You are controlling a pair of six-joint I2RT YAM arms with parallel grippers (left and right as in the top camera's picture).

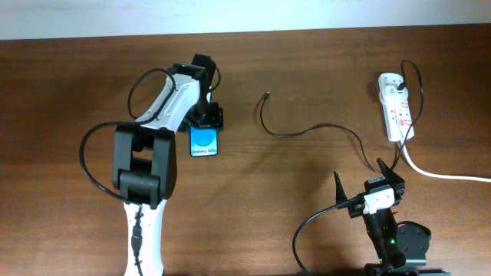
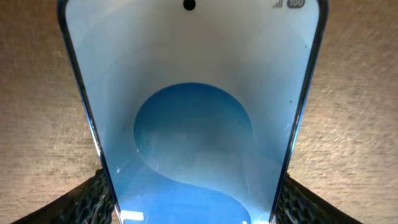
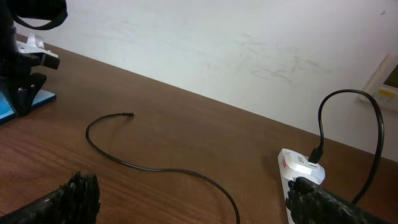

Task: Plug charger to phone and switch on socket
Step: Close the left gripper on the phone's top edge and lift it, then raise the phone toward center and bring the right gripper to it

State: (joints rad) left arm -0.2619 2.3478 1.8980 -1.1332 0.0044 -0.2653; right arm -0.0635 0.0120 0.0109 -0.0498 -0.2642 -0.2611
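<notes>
The phone lies flat on the table left of centre, blue screen up. My left gripper is at its far end, and in the left wrist view both fingers press the edges of the phone, so it is shut on it. The charger is a thin black cable that runs from the socket across the table. Its free tip lies loose, apart from the phone. My right gripper is open and empty near the front right. The right wrist view shows the charger and the socket ahead of it.
A thick white cord leaves the socket toward the right edge. The left arm's body and its black cable loop occupy the left side. A pale wall rises behind the table's far edge.
</notes>
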